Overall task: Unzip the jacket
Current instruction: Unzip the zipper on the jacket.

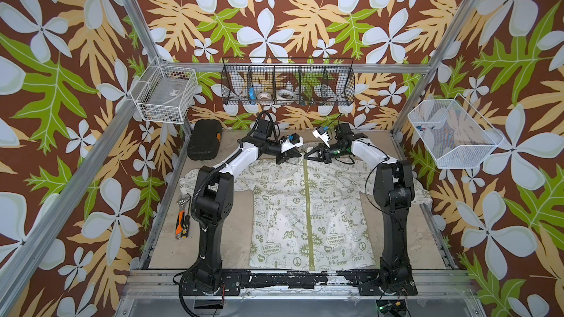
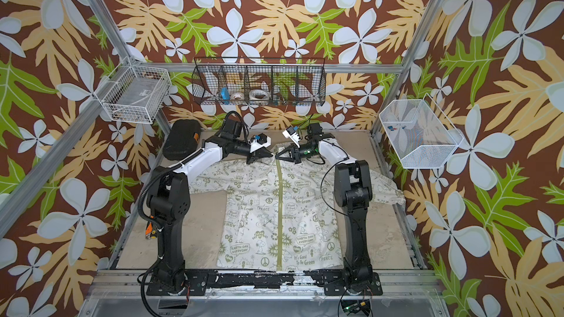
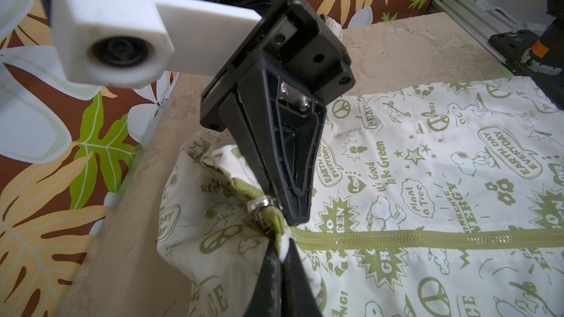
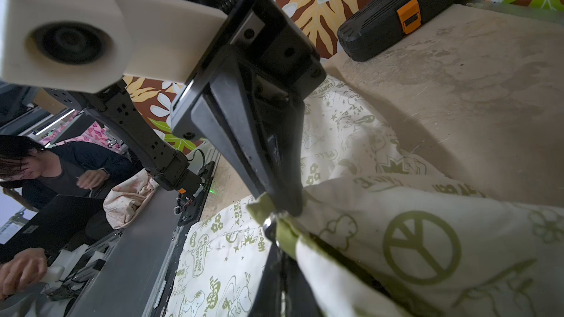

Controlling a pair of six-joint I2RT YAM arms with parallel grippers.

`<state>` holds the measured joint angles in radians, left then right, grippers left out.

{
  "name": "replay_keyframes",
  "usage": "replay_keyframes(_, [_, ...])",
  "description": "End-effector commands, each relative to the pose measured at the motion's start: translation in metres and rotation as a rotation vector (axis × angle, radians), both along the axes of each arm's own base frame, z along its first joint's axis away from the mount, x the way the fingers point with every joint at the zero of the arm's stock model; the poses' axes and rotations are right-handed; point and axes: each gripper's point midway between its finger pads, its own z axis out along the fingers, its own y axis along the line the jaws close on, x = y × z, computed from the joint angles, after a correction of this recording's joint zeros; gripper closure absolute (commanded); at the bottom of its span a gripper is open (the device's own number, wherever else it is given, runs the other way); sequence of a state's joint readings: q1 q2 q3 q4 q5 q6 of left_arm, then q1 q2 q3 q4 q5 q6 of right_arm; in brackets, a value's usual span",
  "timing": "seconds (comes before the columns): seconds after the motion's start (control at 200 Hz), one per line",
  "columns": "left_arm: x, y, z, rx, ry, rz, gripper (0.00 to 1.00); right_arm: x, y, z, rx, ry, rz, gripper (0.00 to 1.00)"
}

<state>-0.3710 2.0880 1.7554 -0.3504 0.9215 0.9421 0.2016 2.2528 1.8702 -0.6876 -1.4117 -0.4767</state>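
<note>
Left wrist view: the left pincer is cropped by the edge, and we honestly can't tell if the right pincer actually grips the small silver zipper pull. In both top views those two hide the collar of the cream-white jacket with olive-green print, and the black robot arms cover parts of both sleeves.

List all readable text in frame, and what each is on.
"EARTH DAY EVERYDAY": print on the jacket
"It's Good To Be Green": jacket print
"PEACE": jacket print
"Plant a Tree": jacket print
"GO GREEN": jacket print
"Love": jacket print, in a heart
Black case: any marking is too blurred to read.
Box in the white basket: label too small to read.
</note>
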Motion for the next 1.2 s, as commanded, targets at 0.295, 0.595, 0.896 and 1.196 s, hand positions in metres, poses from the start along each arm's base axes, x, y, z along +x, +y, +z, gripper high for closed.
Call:
replay_keyframes(0.295, [0.018, -0.002, 0.025, -0.057, -0.066, 0.073, 1.0, 0.026, 0.015, -0.018, -0.187, 0.084, -0.242, 1.0])
replay_keyframes(0.595, [0.044, 0.003, 0.049, -0.113, -0.147, 0.231, 1.0, 0.031, 0.004, -0.049, -0.289, 0.15, -0.343, 1.0])
replay_keyframes(0.896, [0.086, 0.013, 0.053, -0.133, -0.187, 0.43, 1.0, 0.021, -0.017, -0.071, -0.378, 0.16, -0.49, 1.0])
replay_keyframes(1.196, [0.13, 0.014, 0.006, -0.063, -0.105, 0.547, 1.0, 0.001, -0.025, -0.09, -0.401, 0.216, -0.537, 1.0])
